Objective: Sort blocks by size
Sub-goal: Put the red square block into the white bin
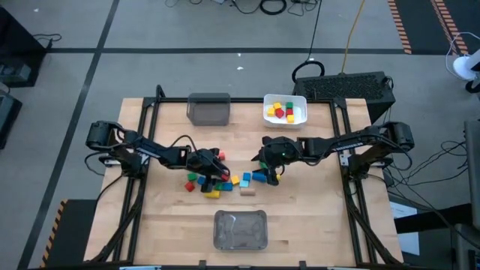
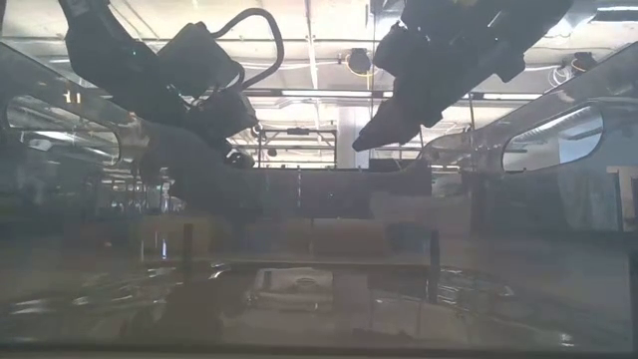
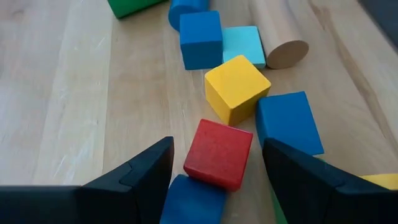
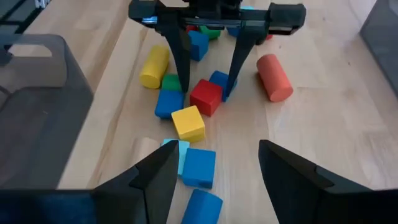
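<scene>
Several small blocks [image 1: 217, 182] lie in a loose cluster on the wooden table's middle: red, yellow, green, blue and tan cubes and cylinders. My left gripper [image 3: 217, 171] is open and points down over the cluster. Its fingers stand on either side of a red cube [image 3: 217, 152], which rests on the table against a blue block. The right wrist view shows the same red cube [image 4: 206, 96] between those fingers. My right gripper [image 4: 217, 171] is open and empty, just right of the cluster, above two blue blocks [image 4: 199, 167]. A white bin [image 1: 300, 99] at the far edge holds several red and yellow blocks.
A grey bin [image 1: 208, 110] stands at the far edge beside the white bin. A clear bin [image 1: 240, 229] stands at the near edge. A red cylinder [image 4: 273, 78] and a yellow cylinder [image 4: 153, 65] lie at the cluster's sides. A tan cylinder [image 3: 280, 37] lies near the blue cubes.
</scene>
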You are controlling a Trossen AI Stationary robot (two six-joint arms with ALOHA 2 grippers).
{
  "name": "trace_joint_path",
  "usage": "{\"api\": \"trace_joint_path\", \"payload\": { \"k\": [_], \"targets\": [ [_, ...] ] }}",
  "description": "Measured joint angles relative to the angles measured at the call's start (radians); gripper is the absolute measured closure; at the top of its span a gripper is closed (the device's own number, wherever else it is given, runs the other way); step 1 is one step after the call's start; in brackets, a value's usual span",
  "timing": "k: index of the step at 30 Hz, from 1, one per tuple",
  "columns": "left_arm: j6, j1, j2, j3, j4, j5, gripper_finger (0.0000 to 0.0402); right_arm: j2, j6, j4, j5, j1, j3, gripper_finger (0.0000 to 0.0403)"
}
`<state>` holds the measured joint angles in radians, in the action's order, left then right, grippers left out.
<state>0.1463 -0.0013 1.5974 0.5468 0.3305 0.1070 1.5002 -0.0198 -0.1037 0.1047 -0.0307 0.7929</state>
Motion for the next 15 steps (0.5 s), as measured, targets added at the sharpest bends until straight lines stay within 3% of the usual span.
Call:
{"api": "trace_joint_path", "payload": {
  "k": [15],
  "targets": [
    [0.016,0.003,0.0,0.0,0.0,-0.01,0.0155,0.0,-0.01,-0.011,-0.002,0.0,0.0,0.0196]
  ]
}}
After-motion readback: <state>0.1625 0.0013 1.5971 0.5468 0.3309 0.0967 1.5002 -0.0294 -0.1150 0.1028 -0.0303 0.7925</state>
